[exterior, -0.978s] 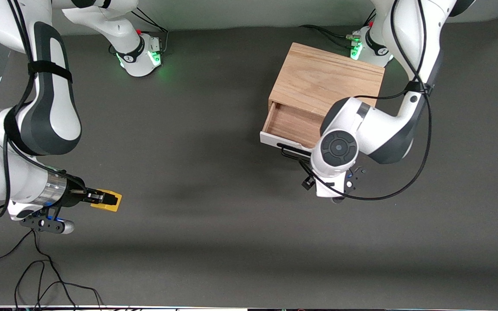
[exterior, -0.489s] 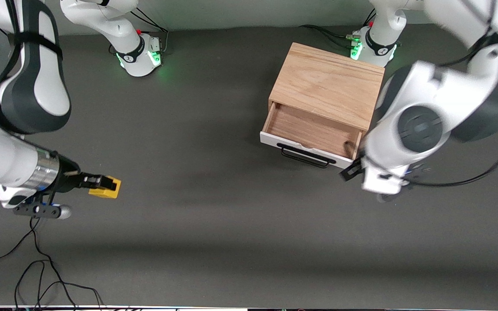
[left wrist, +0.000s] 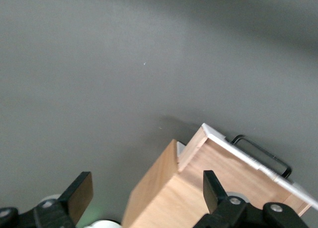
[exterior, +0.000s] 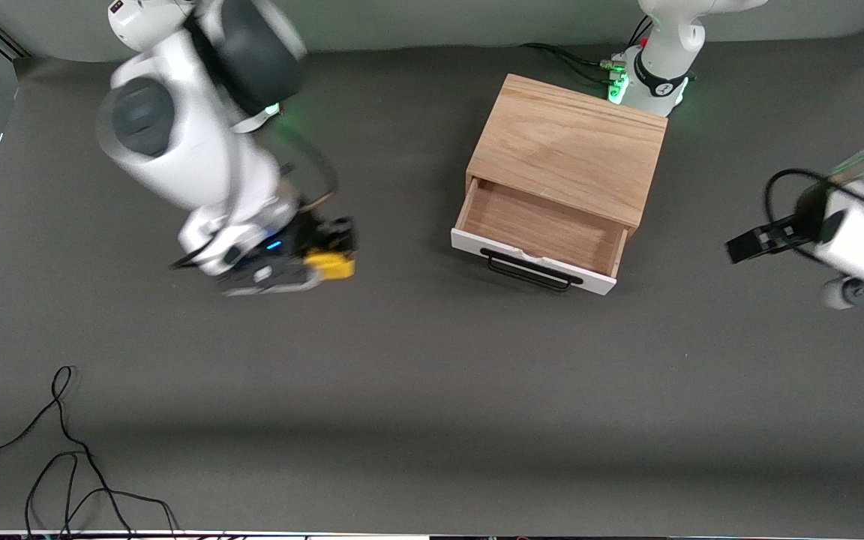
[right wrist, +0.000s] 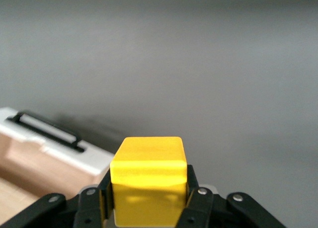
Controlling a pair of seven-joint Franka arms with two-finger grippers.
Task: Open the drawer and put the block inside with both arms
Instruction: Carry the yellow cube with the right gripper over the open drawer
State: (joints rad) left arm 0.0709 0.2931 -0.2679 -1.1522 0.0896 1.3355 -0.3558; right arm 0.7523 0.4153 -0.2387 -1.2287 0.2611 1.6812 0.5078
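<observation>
One small bright yellow cube (exterior: 329, 264), one light oak box (exterior: 571, 148) with one white-fronted open drawer (exterior: 537, 238), and two white jointed robot arms (exterior: 184, 142).

table (exterior: 417, 390): dark grey mat | loose black cable (exterior: 64, 465): nearest camera, right-arm end

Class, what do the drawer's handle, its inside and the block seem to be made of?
Drawer handle: thin black bar, probably metal wire. Inside: light wood, grain showing. Block, clamped in the right gripper: solid bright yellow, smooth matte faces; painted wood or plastic, unclear.
</observation>
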